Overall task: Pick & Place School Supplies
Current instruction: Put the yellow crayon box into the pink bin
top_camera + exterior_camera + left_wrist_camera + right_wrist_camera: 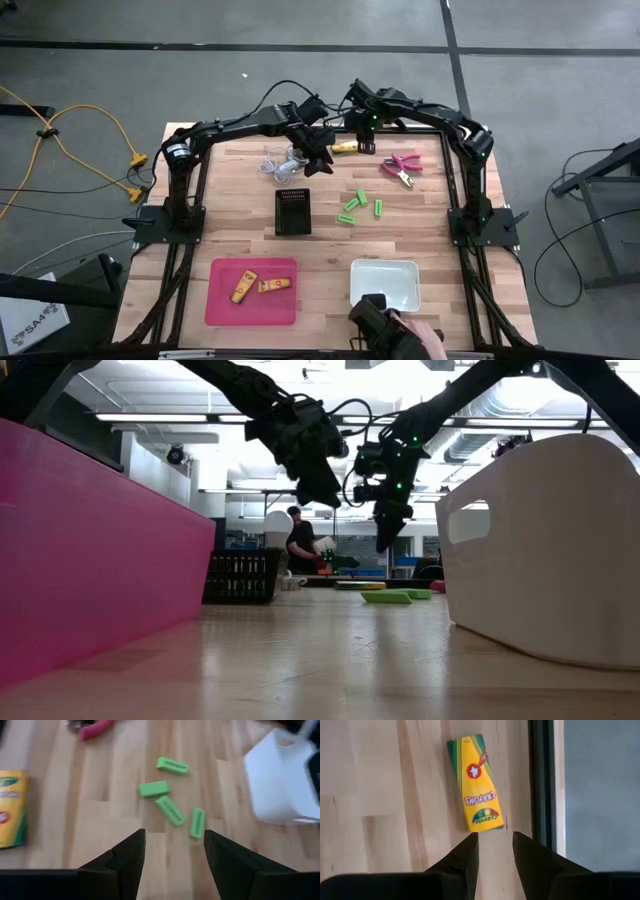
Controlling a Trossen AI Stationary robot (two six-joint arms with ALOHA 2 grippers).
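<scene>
Overhead looks straight down, low view skims the table (330,250), wrist views look close at it.

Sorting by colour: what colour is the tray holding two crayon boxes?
Pink tray, seen best in the high view.

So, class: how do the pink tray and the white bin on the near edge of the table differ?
The pink tray is oblong with tall sides; the white bin is deeper, with a handle cutout. The pink tray holds two crayon boxes; the white bin looks empty. Both sit on the wooden table.
</scene>
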